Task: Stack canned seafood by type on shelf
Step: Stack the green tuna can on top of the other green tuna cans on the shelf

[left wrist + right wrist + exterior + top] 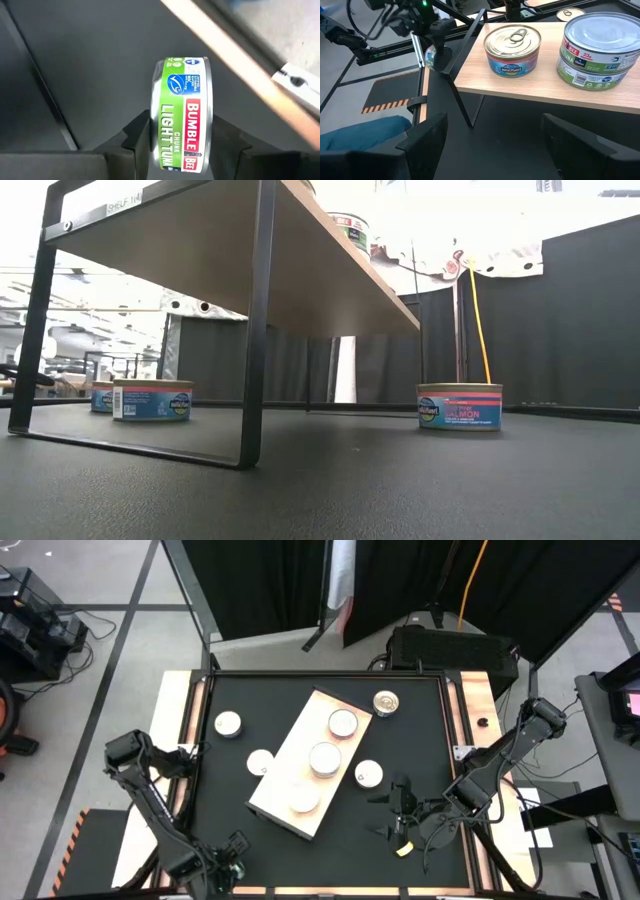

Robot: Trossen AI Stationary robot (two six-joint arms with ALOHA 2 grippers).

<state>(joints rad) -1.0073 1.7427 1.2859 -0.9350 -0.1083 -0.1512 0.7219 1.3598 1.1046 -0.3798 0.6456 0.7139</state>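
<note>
Green-labelled tuna tin sitting on edge between the left gripper's fingers, pinched at the table's near-left corner, right gripper hovering with jaws spread before the shelf, stacked green tins and a blue tin resting on it.

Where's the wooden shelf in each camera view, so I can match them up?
High: shelf lies diagonally, centre table.
Low: overhead, upper left.
Left wrist: not in it.
Right wrist: upper right.
Landmark: left pincer holding Bumble Bee tuna tin, high and both wrist views.
</note>
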